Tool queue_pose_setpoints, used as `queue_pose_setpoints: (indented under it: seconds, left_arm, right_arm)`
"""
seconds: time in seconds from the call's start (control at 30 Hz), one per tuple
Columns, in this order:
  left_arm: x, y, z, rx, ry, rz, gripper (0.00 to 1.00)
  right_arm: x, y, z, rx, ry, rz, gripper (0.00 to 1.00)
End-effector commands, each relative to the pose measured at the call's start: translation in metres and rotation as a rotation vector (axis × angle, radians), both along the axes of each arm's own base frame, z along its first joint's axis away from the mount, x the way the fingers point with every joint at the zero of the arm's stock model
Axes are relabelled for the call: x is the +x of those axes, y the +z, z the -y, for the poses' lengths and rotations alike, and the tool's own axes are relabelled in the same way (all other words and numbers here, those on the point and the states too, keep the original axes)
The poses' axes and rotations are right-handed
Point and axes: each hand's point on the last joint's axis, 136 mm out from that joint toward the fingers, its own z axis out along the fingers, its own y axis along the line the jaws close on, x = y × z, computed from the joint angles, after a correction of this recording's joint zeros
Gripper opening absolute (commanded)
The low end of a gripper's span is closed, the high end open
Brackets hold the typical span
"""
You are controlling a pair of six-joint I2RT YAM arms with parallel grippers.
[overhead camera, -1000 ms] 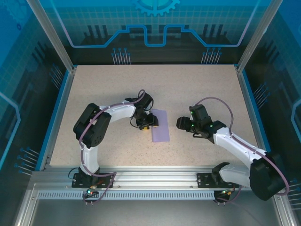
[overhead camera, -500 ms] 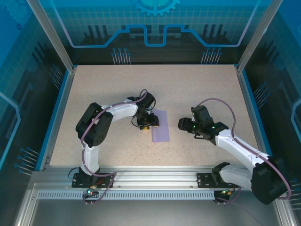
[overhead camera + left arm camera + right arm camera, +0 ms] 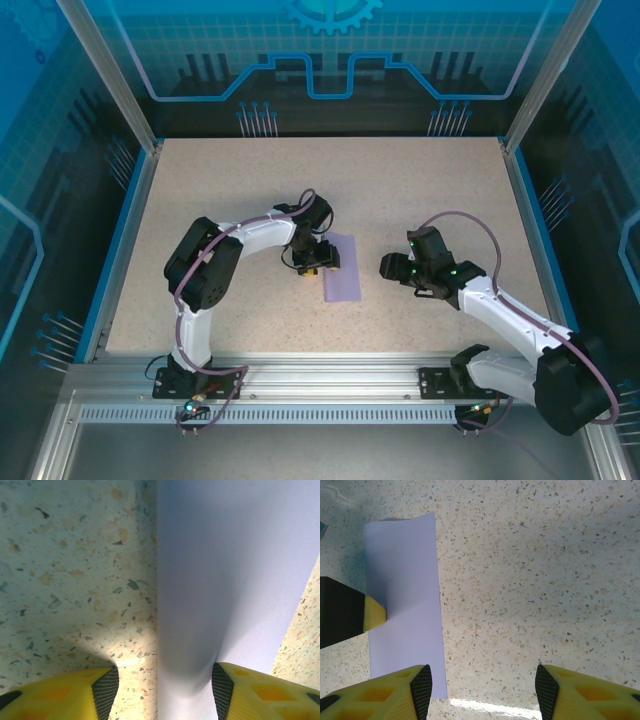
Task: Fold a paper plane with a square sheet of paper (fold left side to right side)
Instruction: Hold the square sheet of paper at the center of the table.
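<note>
Folded pale lavender paper sheet (image 3: 343, 275) lies on the speckled tabletop (image 3: 420, 190). Left fingers (image 3: 60, 697) apart over its edge, contact hard to tell; right fingers (image 3: 390, 692) released nearby.

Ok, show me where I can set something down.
Bare: the far half of the table, up to the back wall; the near strip between the paper and the front rail. Crowded: the middle, with the left hand at the paper's edge and the right hand beside it.
</note>
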Motion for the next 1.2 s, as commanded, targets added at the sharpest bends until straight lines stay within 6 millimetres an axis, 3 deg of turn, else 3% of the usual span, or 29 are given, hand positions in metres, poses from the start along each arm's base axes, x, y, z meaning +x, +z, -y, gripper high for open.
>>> queue_pose_setpoints:
  seconds: [0.0, 0.43, 1.17]
  left_arm:
    - [-0.0150, -0.0537, 0.0255, -0.017, -0.082, -0.026, 0.58]
    - [-0.0153, -0.0540, 0.0223, 0.001, -0.086, -0.021, 0.54]
    - [-0.0080, -0.0557, 0.0247, 0.009, -0.052, -0.018, 0.56]
  right_arm:
    - [-0.0030, -0.0019, 0.0052, 0.003, -0.019, -0.011, 0.60]
    - [-0.0039, -0.0042, 0.0046, 0.006, -0.018, -0.017, 0.60]
    - [-0.0037, -0.0052, 0.0026, 0.015, -0.013, -0.019, 0.60]
